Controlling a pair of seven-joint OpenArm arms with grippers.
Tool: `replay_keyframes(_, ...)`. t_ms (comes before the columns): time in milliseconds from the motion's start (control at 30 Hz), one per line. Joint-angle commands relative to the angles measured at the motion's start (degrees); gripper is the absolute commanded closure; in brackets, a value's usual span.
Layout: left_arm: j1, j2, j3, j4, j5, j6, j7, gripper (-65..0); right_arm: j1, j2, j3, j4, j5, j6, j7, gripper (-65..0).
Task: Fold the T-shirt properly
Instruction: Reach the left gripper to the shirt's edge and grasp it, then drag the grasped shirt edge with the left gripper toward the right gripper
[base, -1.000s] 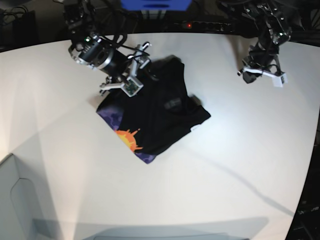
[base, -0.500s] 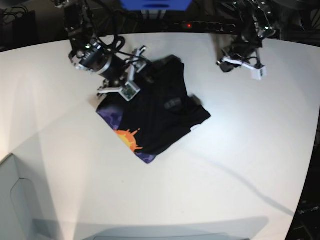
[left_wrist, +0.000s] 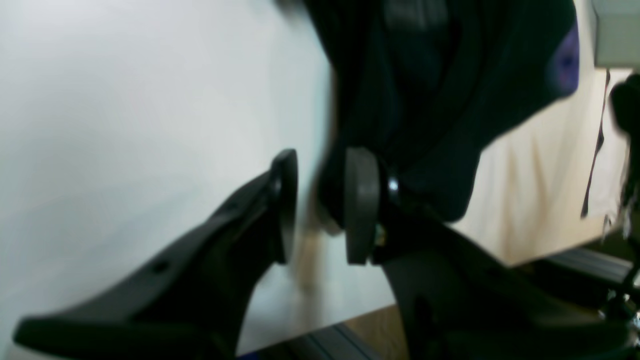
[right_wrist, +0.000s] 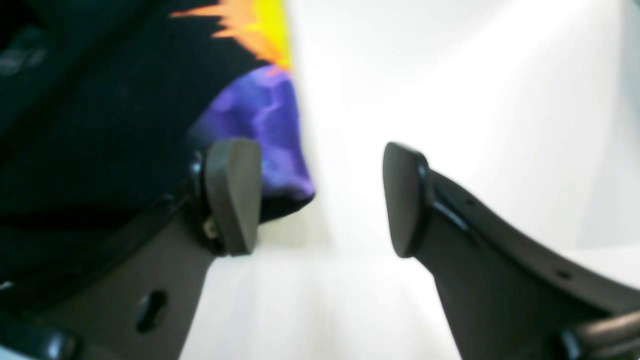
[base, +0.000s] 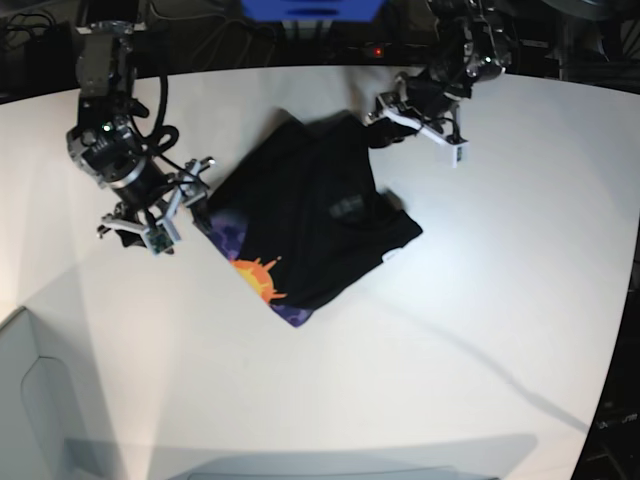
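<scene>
Both arms have shifted since half a second ago: the right gripper (base: 160, 222) has drawn back off the shirt (base: 310, 215) toward the table's (base: 480, 320) near-left side, and the left gripper (base: 415, 125) has swung in to the shirt's far corner. That shirt lies folded into a compact, tilted bundle at mid-table, sun print (base: 262, 280) showing along its near-left edge, a small white label (base: 390, 257) at its right edge.

In the right wrist view the right gripper's jaws stand wide apart over bare table, just beside the purple corner (right_wrist: 260, 145), holding nothing; probably released so the fold can settle. In the left wrist view the left gripper's (left_wrist: 320, 205) pads sit close together with only a narrow gap, black cloth behind them. Motion blur leaves it unclear whether any fabric is pinched, though it looks placed to tidy that far edge.
</scene>
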Motion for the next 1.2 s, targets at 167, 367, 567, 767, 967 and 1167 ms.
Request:
replay_keyframes(167,-0.4,0.0,2.5,0.3,-1.0,-0.1,-0.6,-16.6,1.2,1.3,0.1,1.0,0.7,0.8,1.5,-39.4)
replay_keyframes(367,-2.5,0.0,2.6,-4.0,-0.9,-0.1,-0.6,-16.7,1.2,1.2,0.1,1.0,0.7,0.8,1.5,-39.4)
replay_keyframes(567,-2.5,-0.3,3.4,-5.6,-1.0,-0.1,-0.6,-16.7,1.2,1.4,0.1,1.0,0.7,0.8,1.5,-39.4)
replay_keyframes(767,-2.2,-1.8,5.9,-5.3,-1.5,-0.1,-0.6,-20.4,1.1,1.2,0.1,1.0,0.7,0.8,1.5,-39.4)
replay_keyframes(967,-2.0,-1.7,6.0,-5.1,-1.6,-0.1,-0.6,-32.1,1.1,1.3,0.1,1.0,0.7,0.8,1.5,-39.4)
replay_keyframes(1167,-2.5,-1.7,6.5,-5.8,-1.6,-0.2,-0.6,-32.5,1.1,1.4,0.1,1.0,0.7,0.8,1.5,-39.4)
